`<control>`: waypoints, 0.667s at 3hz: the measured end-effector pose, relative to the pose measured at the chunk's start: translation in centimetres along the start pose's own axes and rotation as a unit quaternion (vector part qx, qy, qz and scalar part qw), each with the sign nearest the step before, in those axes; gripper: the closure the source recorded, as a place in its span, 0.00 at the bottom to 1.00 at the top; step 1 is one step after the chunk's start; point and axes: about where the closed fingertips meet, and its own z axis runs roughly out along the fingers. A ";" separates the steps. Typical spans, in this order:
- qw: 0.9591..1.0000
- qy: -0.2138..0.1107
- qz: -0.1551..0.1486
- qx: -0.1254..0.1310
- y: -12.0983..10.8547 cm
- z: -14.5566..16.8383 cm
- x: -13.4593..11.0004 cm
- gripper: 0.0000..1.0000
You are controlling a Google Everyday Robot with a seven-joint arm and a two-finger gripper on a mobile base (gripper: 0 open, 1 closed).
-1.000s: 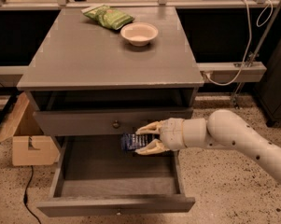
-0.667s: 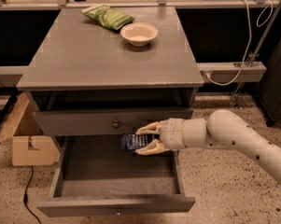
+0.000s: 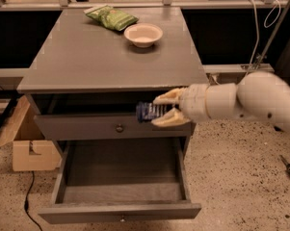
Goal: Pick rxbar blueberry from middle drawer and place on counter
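My gripper (image 3: pixel 155 112) is shut on the rxbar blueberry (image 3: pixel 145 111), a small dark navy-blue bar that sticks out to the left between the fingers. It holds the bar in the air in front of the upper drawer front, just below the counter's front edge. The middle drawer (image 3: pixel 120 211) is pulled wide open below it, and its grey inside shows nothing in it. The counter (image 3: pixel 101 57) is the cabinet's flat grey top, above and behind the gripper.
A pale bowl (image 3: pixel 143 34) and a green snack bag (image 3: pixel 111 17) sit at the counter's back. The shut upper drawer front has a dark knob (image 3: pixel 119 128). A cardboard box (image 3: pixel 26 146) stands on the floor to the left. My white arm (image 3: pixel 250 102) reaches in from the right.
My gripper has lifted the bar up from the open drawer's level to in front of the upper drawer front, near the counter edge.
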 end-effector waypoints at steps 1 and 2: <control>1.000 0.011 0.014 0.024 -4.3 -1.7 -1.5 1.00; 0.998 0.025 0.045 0.042 -9.0 -2.2 -1.7 1.00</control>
